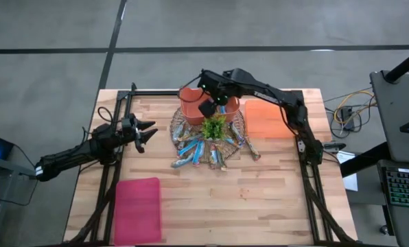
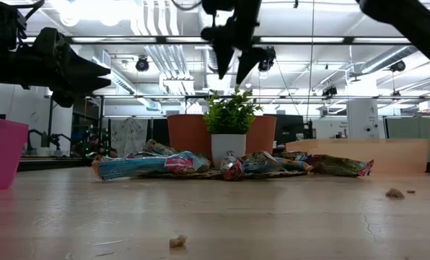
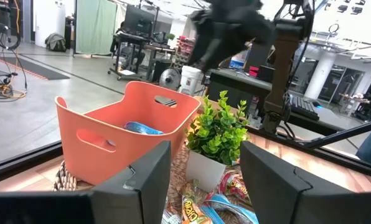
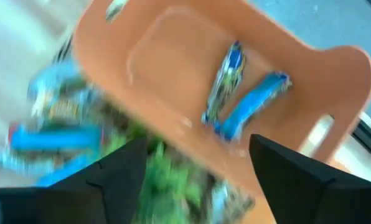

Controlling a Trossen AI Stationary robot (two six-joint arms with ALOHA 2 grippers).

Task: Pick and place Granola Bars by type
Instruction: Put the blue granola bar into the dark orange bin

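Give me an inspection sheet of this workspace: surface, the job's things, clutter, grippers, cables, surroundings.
Surface: wooden table, a few crumbs in the low view.
Job's things: granola bars piled on a woven mat around the potted plant; two blue bars lie in the orange bin; another orange bin and pink bin also on the table.
Clutter: nothing seen beyond the crumbs.
Grippers: right gripper open, empty, above the orange bin; left gripper open, empty, waiting left of the pile.
Cables: bundle beyond the table's right edge.
Surroundings: keyboard at right; lab room behind.
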